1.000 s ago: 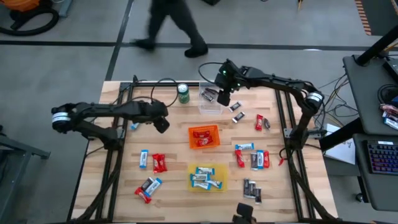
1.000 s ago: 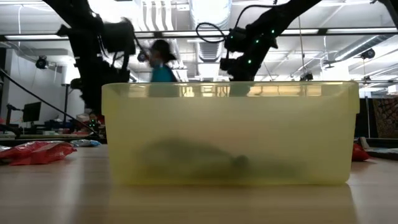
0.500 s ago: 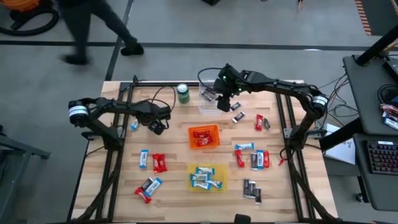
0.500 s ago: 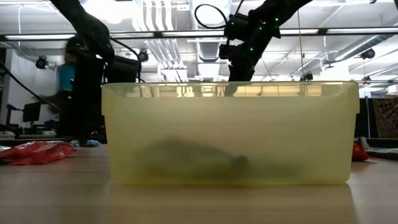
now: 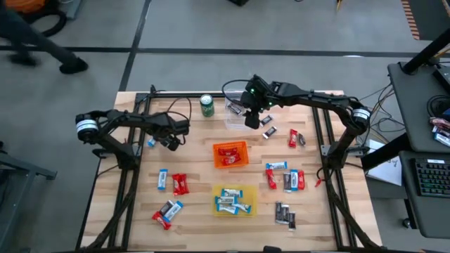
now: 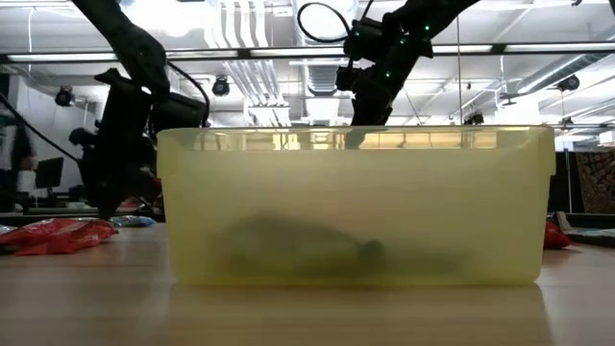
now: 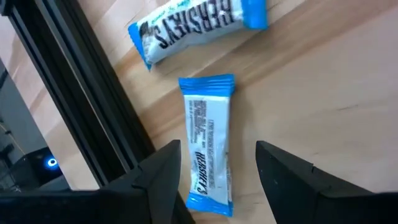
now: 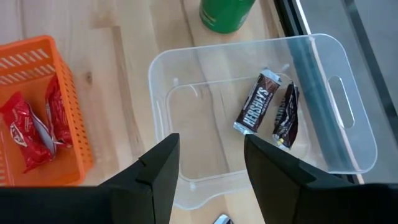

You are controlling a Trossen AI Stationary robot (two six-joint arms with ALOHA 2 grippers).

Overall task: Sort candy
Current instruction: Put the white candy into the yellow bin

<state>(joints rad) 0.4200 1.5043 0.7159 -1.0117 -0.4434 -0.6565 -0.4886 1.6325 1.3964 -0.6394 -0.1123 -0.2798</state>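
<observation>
My left gripper (image 5: 169, 143) (image 7: 217, 171) is open and low over the table's left side. Its fingers stand on either side of a blue-and-white candy bar (image 7: 208, 140) lying flat on the wood, and I cannot tell whether they touch it. A second blue-and-white bar (image 7: 199, 28) lies just beyond, beside the black frame rail. My right gripper (image 5: 251, 119) (image 8: 214, 171) hangs open above the clear bin (image 8: 348, 146), which holds two dark brown bars (image 8: 258, 102). More candy (image 5: 285, 179) lies loose across the table.
A green can (image 5: 207, 105) stands left of the clear bin. The orange bin (image 5: 230, 154) holds red bars and the yellow bin (image 5: 232, 199) holds blue-and-white ones. Loose bars lie near left (image 5: 172, 183) and near right (image 5: 283, 214). Black frame rails (image 7: 81, 106) run along both sides.
My left gripper has moved toward the table's left edge and down, onto the blue-and-white bars by the rail. My right gripper has shifted slightly toward the near edge over the clear bin. A person beyond the far edge has walked off to the left.
</observation>
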